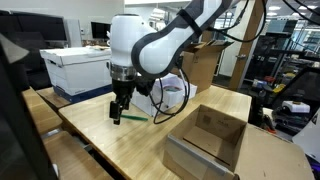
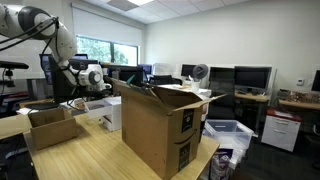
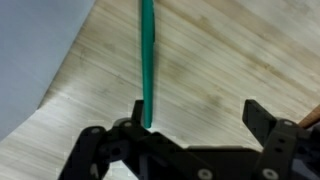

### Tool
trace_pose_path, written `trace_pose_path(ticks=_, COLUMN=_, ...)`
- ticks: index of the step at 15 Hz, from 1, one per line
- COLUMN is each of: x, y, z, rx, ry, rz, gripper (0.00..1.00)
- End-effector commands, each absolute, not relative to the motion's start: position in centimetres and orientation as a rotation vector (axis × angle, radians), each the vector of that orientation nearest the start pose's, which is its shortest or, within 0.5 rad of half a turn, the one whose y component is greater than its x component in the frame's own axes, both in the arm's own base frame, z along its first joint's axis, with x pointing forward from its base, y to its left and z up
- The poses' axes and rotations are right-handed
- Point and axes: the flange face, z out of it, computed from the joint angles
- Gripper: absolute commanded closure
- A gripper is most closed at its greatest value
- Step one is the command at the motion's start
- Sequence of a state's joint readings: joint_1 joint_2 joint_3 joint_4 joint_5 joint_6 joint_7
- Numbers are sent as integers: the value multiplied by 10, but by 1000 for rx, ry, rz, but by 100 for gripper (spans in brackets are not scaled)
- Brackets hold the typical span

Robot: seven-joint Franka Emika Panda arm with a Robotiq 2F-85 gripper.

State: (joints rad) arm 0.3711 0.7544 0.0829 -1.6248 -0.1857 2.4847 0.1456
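- My gripper (image 3: pixel 196 112) is released: both jaws are spread wide with nothing between them but bare wood and the green pen's near end. I judge that this spread leaves room for something thin to pass between them.
- The green pen (image 3: pixel 147 60) lies flat on the table (image 3: pixel 225 50), running straight away from me in the wrist view. Lying flat, it has no reason to roll or tip.
- Its near end sits just beside 1 of my fingers (image 3: pixel 137 110), not midway between the 2, so I am off-centre to it. I cannot tell whether that finger touches it.
- In an exterior view my gripper (image 1: pixel 120 108) hangs pointing down, close above the tabletop. The pen (image 1: pixel 131 118) lies just beside the fingertips.
- The pen is near the white bin, and the bin's grey-looking side (image 3: pixel 40 50) shows past it in the wrist view.
- An open cardboard box (image 1: pixel 205 140) stands on the same table, well apart from me. A white bin (image 1: pixel 172 95) sits behind my arm.
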Motion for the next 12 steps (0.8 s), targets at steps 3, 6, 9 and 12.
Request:
trace_pose_path(ticks=3, x=633, y=302, z=189, rx=-3096, ry=-665, rz=-192, gripper=0)
trace_pose_path(ticks=6, x=633, y=302, z=189, rx=-3095, ry=-666, rz=-192, gripper=0)
trace_pose_path(ticks=9, x=633, y=302, z=189, rx=-3095, ry=-666, rz=-192, gripper=0)
trace_pose_path(ticks=12, x=630, y=305, z=190, rx=-3111, ry=-657, rz=-185, gripper=0)
